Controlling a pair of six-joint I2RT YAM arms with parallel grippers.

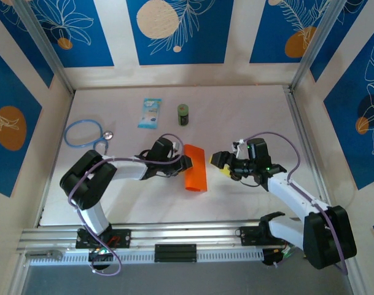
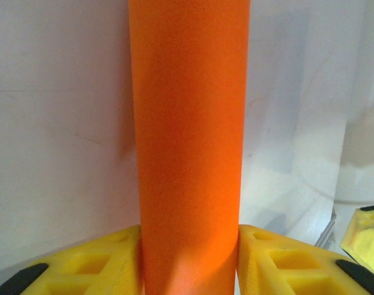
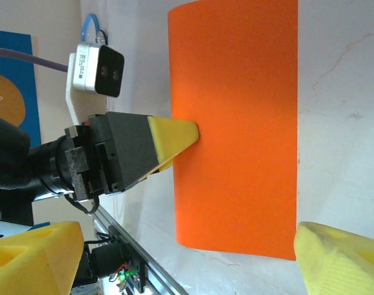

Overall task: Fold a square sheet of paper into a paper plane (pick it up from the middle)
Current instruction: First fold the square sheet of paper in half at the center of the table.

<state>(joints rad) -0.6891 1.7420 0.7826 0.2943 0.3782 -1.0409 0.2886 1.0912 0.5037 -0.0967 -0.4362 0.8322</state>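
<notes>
Bare white table (image 1: 254, 117), blue leaf-patterned walls (image 1: 199, 43). Mid-table lies the bowed square sheet of paper (image 1: 196, 169). The left gripper (image 1: 187, 163) pinches its nine o'clock edge, and the right gripper (image 1: 218, 161) gapes empty at three o'clock.

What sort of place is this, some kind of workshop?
Probably a robot test booth: a white table fenced by blue patterned panels, two arms bolted to a metal rail, and unrelated props like a stethoscope and green can.

paper: square sheet of paper (image 1: 196, 167), bright orange, unmarked, bent into a narrow oblong
place: clamped in left hand (image 1: 187, 163), reaching out beyond it
</notes>
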